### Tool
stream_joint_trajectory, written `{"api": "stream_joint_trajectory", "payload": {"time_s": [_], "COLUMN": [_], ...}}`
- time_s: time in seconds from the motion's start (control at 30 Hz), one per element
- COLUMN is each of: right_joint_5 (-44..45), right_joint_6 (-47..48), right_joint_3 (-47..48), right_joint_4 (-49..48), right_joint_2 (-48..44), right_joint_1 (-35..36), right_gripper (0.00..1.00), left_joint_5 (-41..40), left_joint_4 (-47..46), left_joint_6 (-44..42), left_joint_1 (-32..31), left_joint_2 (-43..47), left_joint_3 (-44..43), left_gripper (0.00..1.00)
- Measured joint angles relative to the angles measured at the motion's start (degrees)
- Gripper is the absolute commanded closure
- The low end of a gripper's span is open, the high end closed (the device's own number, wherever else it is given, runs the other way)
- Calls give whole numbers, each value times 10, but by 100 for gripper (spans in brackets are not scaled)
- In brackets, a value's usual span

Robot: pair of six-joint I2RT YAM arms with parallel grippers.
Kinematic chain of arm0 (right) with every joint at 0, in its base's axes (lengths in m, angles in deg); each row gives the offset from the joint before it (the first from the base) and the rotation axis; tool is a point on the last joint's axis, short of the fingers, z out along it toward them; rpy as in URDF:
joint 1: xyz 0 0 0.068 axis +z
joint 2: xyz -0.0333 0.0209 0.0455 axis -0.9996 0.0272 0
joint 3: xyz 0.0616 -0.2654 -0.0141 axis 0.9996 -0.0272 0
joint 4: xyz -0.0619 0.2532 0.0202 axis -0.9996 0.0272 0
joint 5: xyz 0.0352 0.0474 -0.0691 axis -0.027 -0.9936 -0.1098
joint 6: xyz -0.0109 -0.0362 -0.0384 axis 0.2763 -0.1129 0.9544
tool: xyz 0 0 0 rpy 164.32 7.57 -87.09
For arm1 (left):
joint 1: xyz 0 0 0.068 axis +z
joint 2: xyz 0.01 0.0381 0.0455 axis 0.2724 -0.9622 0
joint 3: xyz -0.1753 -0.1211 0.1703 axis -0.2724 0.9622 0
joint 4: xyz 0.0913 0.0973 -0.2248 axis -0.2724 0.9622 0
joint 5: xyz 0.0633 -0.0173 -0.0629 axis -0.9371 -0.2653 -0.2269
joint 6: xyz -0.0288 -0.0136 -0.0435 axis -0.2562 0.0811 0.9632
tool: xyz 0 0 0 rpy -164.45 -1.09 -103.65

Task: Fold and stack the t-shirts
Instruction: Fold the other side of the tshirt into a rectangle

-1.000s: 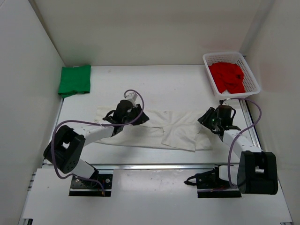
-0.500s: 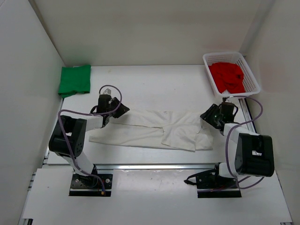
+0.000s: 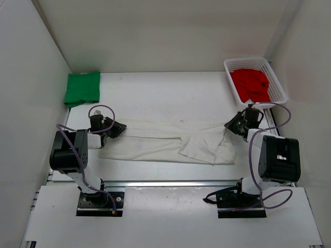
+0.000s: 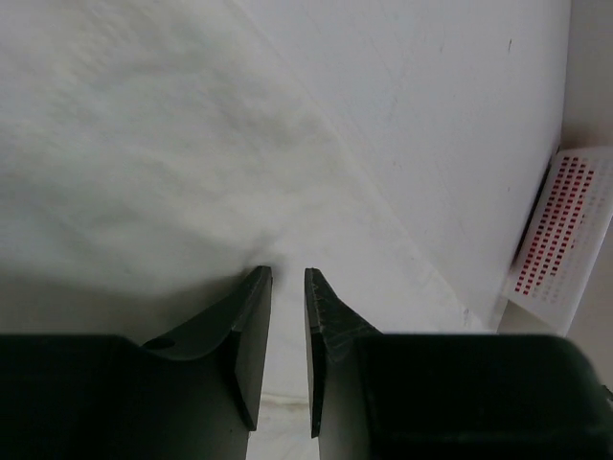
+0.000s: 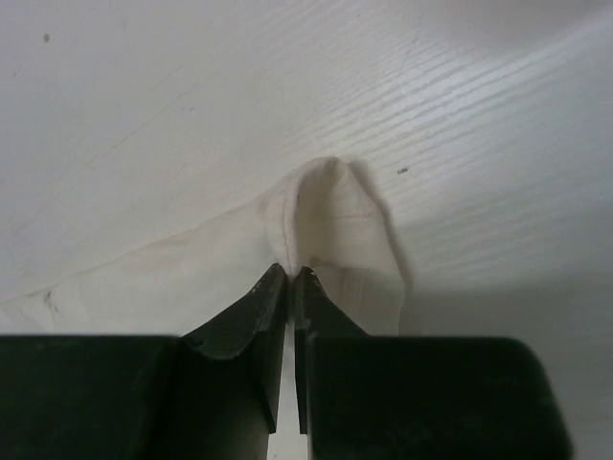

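The off-white t-shirt (image 3: 165, 144) lies spread in a long band across the front of the table. My left gripper (image 3: 118, 129) is at its left end. In the left wrist view its fingers (image 4: 287, 273) stand a narrow gap apart with the cloth (image 4: 144, 172) running between them. My right gripper (image 3: 231, 125) is at the right end, shut on a raised pinch of the cloth (image 5: 326, 206) at its fingertips (image 5: 290, 271). The green t-shirt (image 3: 81, 88) lies folded at the back left. The red t-shirt (image 3: 251, 85) lies crumpled in the basket.
The white mesh basket (image 3: 248, 61) stands at the back right, and also shows in the left wrist view (image 4: 565, 230). White walls close in the left, back and right sides. A metal rail (image 3: 170, 182) runs along the near edge.
Both grippers have moved outward, the left one far to the left and the right one slightly up and right. The off-white shirt is spread about as long and flat as before.
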Motion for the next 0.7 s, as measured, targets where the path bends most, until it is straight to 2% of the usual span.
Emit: {"api": "stream_joint_trajectory", "payload": {"time_s": [0.07,0.13,0.3,0.37,0.47,0.57,0.67,0.7], "right_joint_5": [-1,-3,-8,2,28,60,95,102], "right_joint_6": [0,0,1,3,6,10,21,23], "right_joint_3": [19,34,83,93,91,79,49,38], "right_joint_4": [5,10,40,51,80,84,80,79], "right_joint_2": [28,51,82,65,-2,-97,-180,-195], "right_joint_1": [-1,0,4,11,29,55,97,119], "right_gripper": [93,81,59,54,54,63,93,96], "left_joint_5": [1,1,-9,-21,-46,-66,-75,-75], "left_joint_4": [-8,-12,6,24,52,70,74,77], "left_joint_6": [6,11,12,8,-11,-39,-59,-64], "left_joint_1": [15,23,22,17,-16,-72,-130,-148], "left_joint_2": [0,1,37,74,156,224,271,279], "left_joint_3": [5,9,18,18,11,-12,-18,-18], "left_gripper": [68,68,66,63,59,58,58,58]}}
